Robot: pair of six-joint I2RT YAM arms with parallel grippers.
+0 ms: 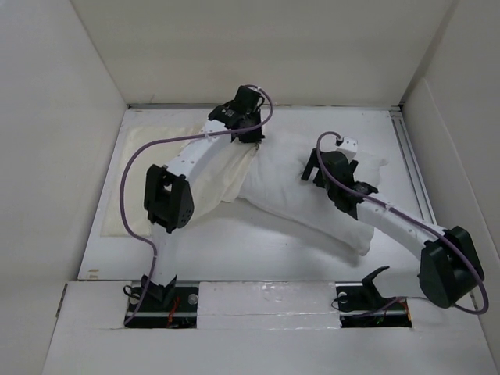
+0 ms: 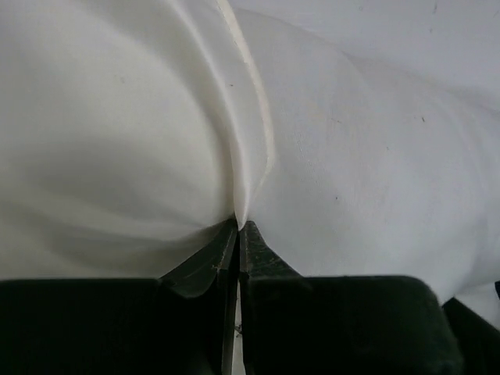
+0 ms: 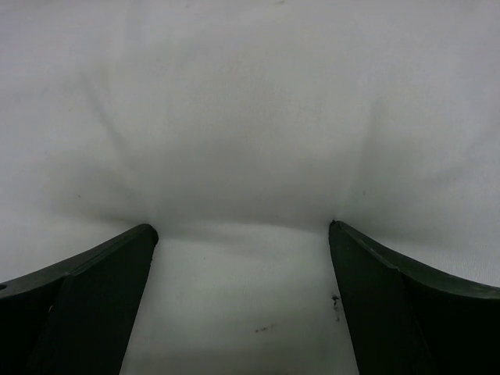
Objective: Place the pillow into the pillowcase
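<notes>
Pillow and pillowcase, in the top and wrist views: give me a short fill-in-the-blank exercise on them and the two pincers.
1. The left pincer is ___ on a fold of the pillowcase.
2. The right pincer is ___, its tips against the pillow.
3. In the top view, the pillowcase lies to the ___ of the pillow.
Missing words: shut; open; left.

— Where is the pillow lying?
— It's lying plump and white, slanting across the tabletop's right half.
— And the pillowcase?
— It's bunching, cream and wrinkled, against the pillow's left end.
</notes>
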